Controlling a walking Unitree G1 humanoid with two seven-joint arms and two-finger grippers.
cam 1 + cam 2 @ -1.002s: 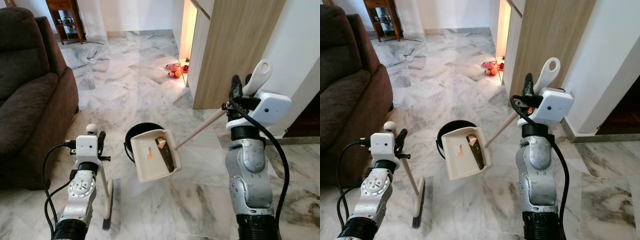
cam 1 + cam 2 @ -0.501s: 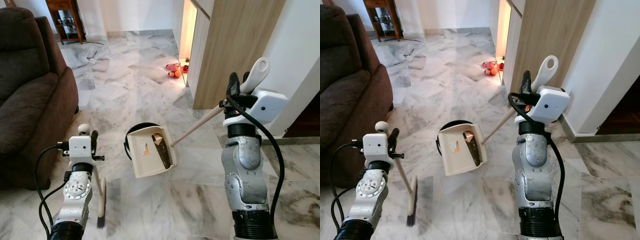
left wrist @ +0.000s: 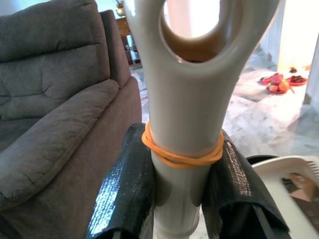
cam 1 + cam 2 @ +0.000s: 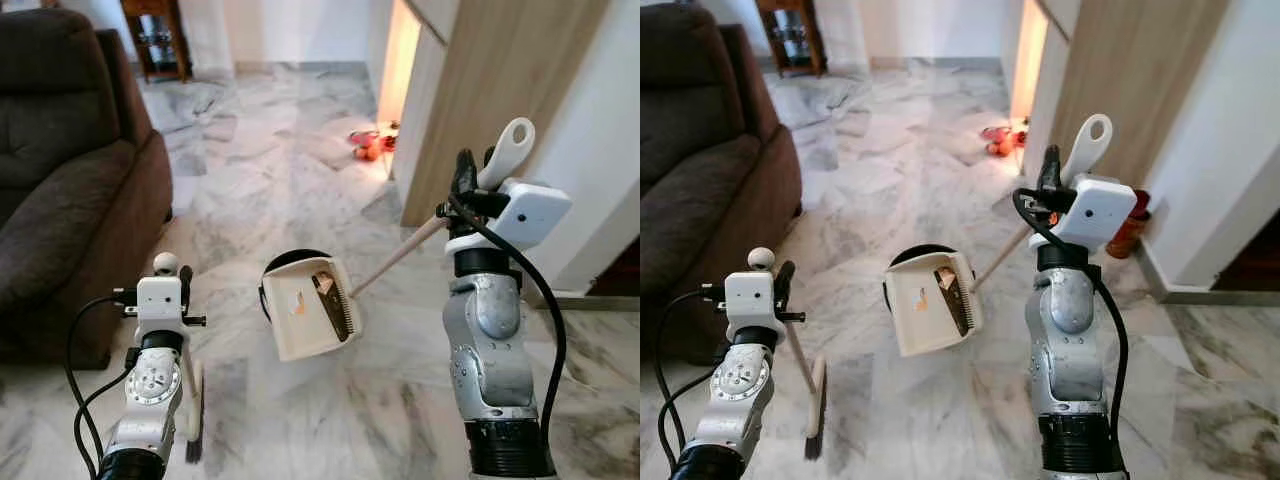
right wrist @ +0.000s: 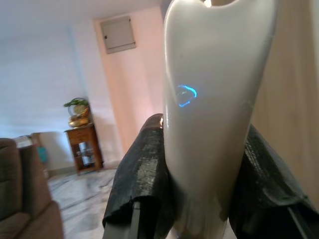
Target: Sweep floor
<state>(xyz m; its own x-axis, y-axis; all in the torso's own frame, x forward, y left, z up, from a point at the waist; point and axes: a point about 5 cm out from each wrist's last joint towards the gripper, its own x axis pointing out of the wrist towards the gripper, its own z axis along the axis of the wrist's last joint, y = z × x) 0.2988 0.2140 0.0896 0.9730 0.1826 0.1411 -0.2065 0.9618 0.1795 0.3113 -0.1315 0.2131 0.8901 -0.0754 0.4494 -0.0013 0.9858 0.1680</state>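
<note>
Holding a tool in each arm, we find nothing loose at present. Nearest, at seven o'clock in the head view, the left gripper (image 4: 178,283) is clamped on the broom handle (image 3: 183,124), an orange band (image 3: 182,153) wound round it above the fingers (image 3: 124,194); the broom head (image 4: 192,418) rests bristles-down on the marble floor (image 4: 300,190) beside the arm. At two o'clock the right gripper (image 4: 1047,172) is closed tight on the dustpan handle (image 5: 212,89), whose shaft slants down toward the centre.

The dustpan (image 4: 310,308) hangs tilted at centre, over or against the near rim of the black bin (image 4: 290,262); contact we cannot confirm. A brown scrap (image 4: 322,283) and an orange fleck (image 4: 297,308) lie inside it.

Risks, in our judgement: tipping too fast or off-centre would spill debris beside the bin; pressing the pan could knock the bin over. The sofa (image 4: 70,170) at ten o'clock crowds the broom. Fruit (image 4: 368,148) at one o'clock lies well apart.
</note>
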